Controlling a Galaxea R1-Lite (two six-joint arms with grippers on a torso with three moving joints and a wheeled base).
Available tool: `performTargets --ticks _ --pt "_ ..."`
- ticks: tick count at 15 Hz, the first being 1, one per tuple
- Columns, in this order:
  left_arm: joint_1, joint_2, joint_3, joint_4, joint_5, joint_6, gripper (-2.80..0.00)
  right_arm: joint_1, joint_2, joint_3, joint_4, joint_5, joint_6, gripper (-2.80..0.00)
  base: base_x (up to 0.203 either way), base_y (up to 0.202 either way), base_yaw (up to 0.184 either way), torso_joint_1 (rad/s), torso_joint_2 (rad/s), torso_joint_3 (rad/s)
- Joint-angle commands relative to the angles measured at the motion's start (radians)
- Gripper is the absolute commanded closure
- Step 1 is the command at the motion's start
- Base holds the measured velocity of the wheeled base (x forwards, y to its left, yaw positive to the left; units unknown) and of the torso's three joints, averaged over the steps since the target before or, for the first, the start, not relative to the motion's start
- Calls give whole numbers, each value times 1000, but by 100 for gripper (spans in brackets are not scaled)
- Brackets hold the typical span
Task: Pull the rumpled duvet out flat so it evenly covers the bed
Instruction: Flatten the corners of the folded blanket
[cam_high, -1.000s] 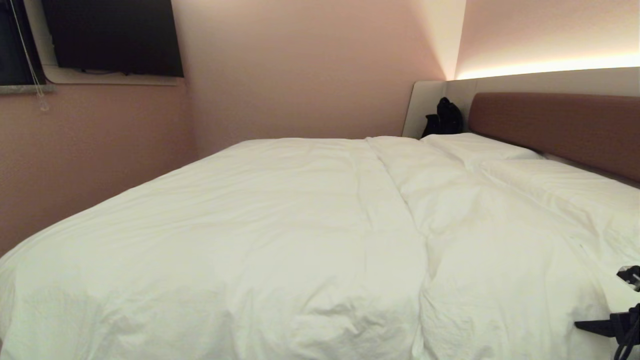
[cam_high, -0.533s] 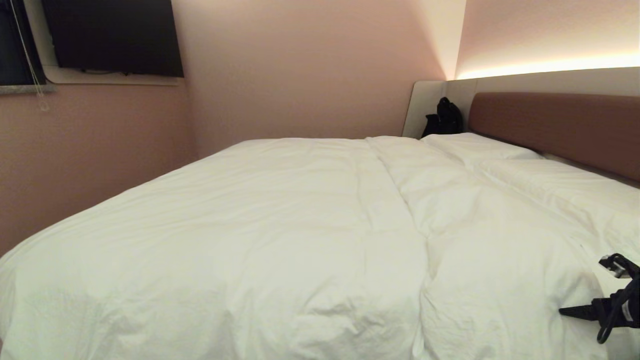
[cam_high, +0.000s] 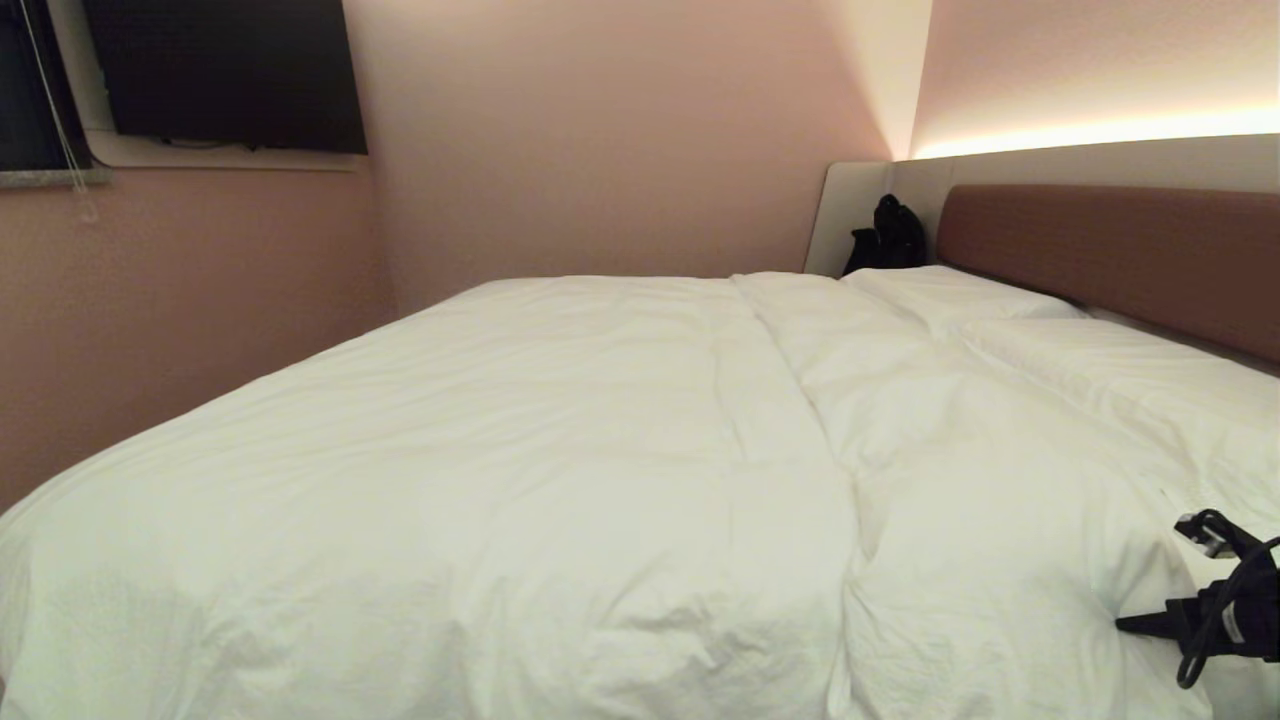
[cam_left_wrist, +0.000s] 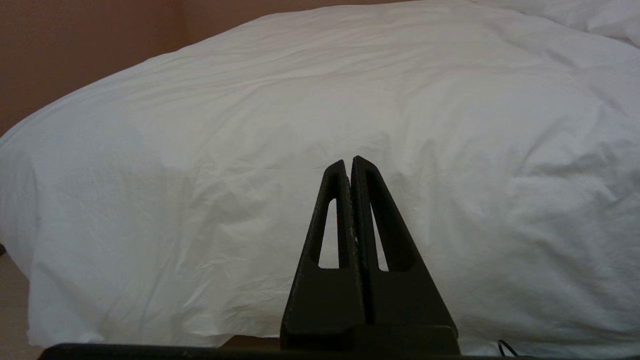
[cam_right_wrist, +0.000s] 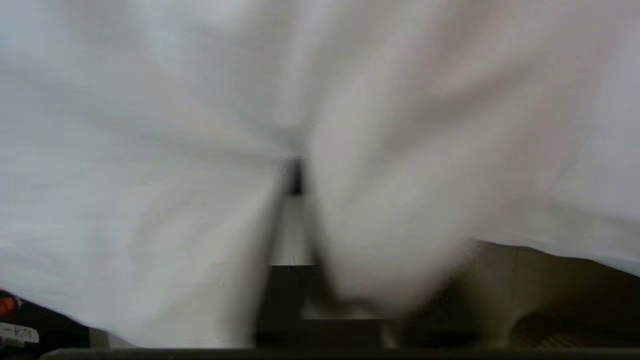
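From the head camera I see the thick, puffy white duvet (cam_high: 560, 480) spread over most of the wide low bed with its brown padded headboard (cam_high: 1110, 255), which is set in pale grey panels. The duvet reaches from the near edge back toward two flat white pillows (cam_high: 950, 290) lying against the headboard. It carries soft wrinkles, and a long crease runs from the far side toward me, right of centre. On the near side it hangs down over the bed's edge.

My right end effector (cam_high: 1135, 625) sits at the lower right of the head view, down at the duvet's near right corner. In the right wrist view white cloth bunches around one dark finger (cam_right_wrist: 295, 177) and gathers to a pinch at its tip, so I read the fingers as closed on a fold of the duvet; the picture is blurred and the second finger is buried in fabric.

My left end effector (cam_left_wrist: 349, 162) shows only in its own wrist view, parked low in front of the duvet's hanging side, its two black fingers pressed together with nothing between them.

A dark screen (cam_high: 225, 75) hangs on the pink wall to the left, and a black bag (cam_high: 890, 235) sits in the far corner beside the headboard.
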Motion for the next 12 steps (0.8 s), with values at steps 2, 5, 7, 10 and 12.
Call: performTargets --ticks 2,5,7,10,12 --pt "1 1 0 0 0 1 0 17 -42 8 1 8 39 0 0 0 0 0 0 0" --pt "1 1 0 0 0 1 0 41 -166 11 58 41 104 0 0 0 0 0 0 0" --pt "1 1 0 0 0 1 0 57 -214 9 130 82 131 0 0 0 0 0 0 0" --pt "1 1 0 0 0 1 0 111 -404 2 260 135 168 0 0 0 0 0 0 0" --pt "1 1 0 0 0 1 0 193 -528 -2 309 156 243 0 0 0 0 0 0 0"
